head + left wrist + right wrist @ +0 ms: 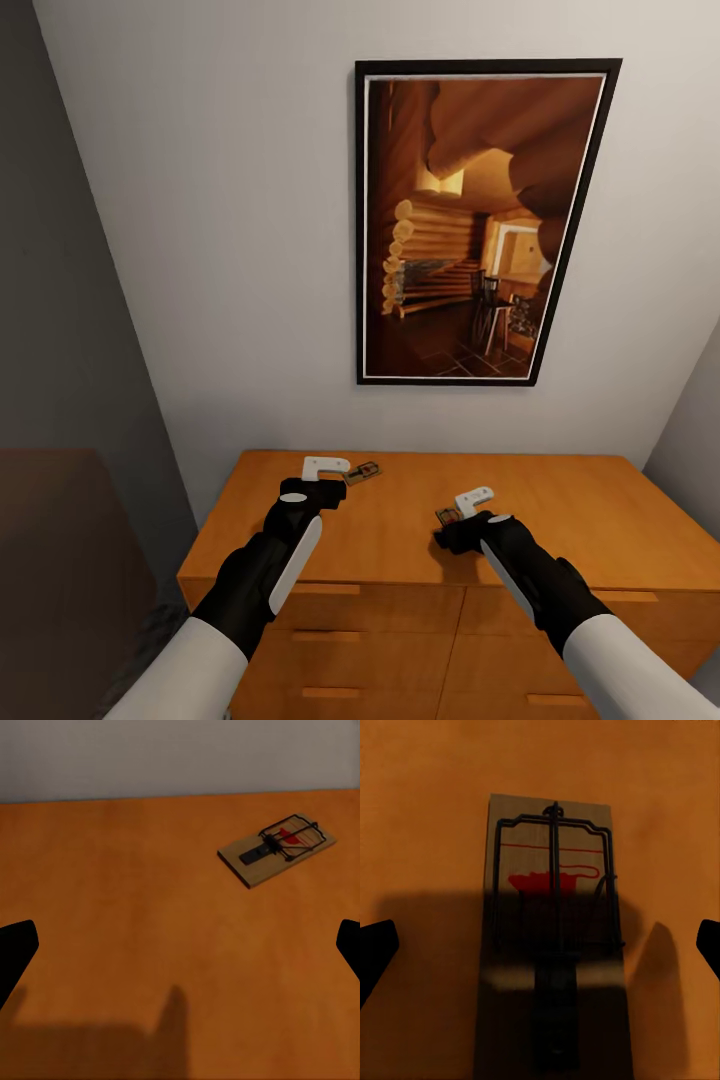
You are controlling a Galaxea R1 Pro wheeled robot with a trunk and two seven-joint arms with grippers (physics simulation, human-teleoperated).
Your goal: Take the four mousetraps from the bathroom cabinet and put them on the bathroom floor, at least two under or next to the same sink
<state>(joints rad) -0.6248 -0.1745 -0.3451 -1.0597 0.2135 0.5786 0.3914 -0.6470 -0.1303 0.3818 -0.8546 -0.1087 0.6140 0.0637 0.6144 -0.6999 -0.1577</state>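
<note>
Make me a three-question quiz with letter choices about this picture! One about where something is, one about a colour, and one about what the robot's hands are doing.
1. Where do the two mousetraps lie?
A. on the cabinet top
B. on the floor
C. inside a drawer

2. What colour is the spot on the mousetrap below the right hand?
A. blue
B. red
C. green

3. What is the right hand doing?
A. squeezing a trap
B. open, above a trap
C. pulling a drawer handle

Answers:
1 A: one mousetrap and the other mousetrap both rest flat on the orange cabinet, under the framed picture.
2 B: the right wrist view shows a red patch on the tan board.
3 B: the right hand has its fingers spread wide with the trap lying between them, not touched. The left hand is open too, with its trap off to one side.
</note>
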